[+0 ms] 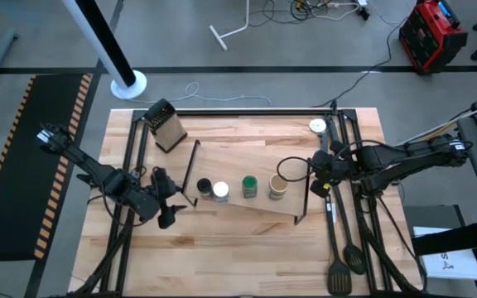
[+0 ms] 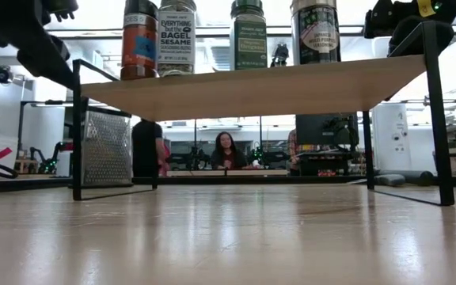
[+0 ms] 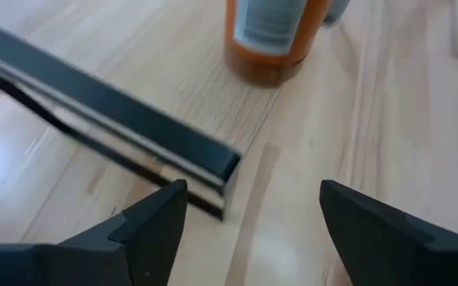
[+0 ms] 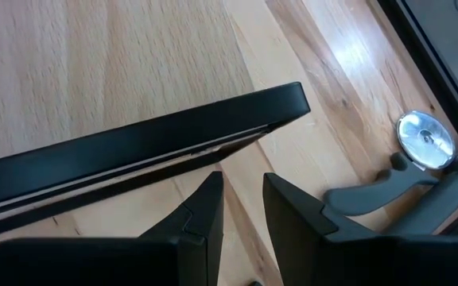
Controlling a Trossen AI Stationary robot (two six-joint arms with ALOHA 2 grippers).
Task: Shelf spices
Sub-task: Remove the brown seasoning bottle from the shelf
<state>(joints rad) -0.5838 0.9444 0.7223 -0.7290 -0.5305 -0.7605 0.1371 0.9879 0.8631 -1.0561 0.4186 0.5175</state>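
In the high view the shelf (image 1: 238,170) lay across the middle of the table (image 1: 247,248), its light-wood board framed by thin black metal ends. Four spice jars stood in a row along the lower half of the board: the black-lidded jar (image 1: 204,188) at the left, touching the white-lidded jar (image 1: 220,191), then the green-lidded jar (image 1: 249,185) a little apart, and the tan-lidded jar (image 1: 277,187) furthest right. In the low view the same four jars stood upright on the board, in the upper part of the frame.

The left end effector (image 1: 167,213) sat in the lower left of the high view, just off the shelf's left end, close to the black-lidded jar. Its fingers (image 3: 145,226) stood wide apart with nothing between them, and the left wrist view looked past them at the shelf's black corner and an orange-labelled jar on the board.

The right end effector (image 1: 315,164) sat at the right of centre, just beside the shelf's right metal end. Its fingers (image 4: 201,210) stood close together, a narrow gap between them and nothing held, pointing at the black frame bar.

A box grater (image 1: 164,126) stood at the upper left of the table, a white dial-faced object (image 1: 317,126) at the upper right, and dark spatulas (image 1: 344,252) lay at the lower right.
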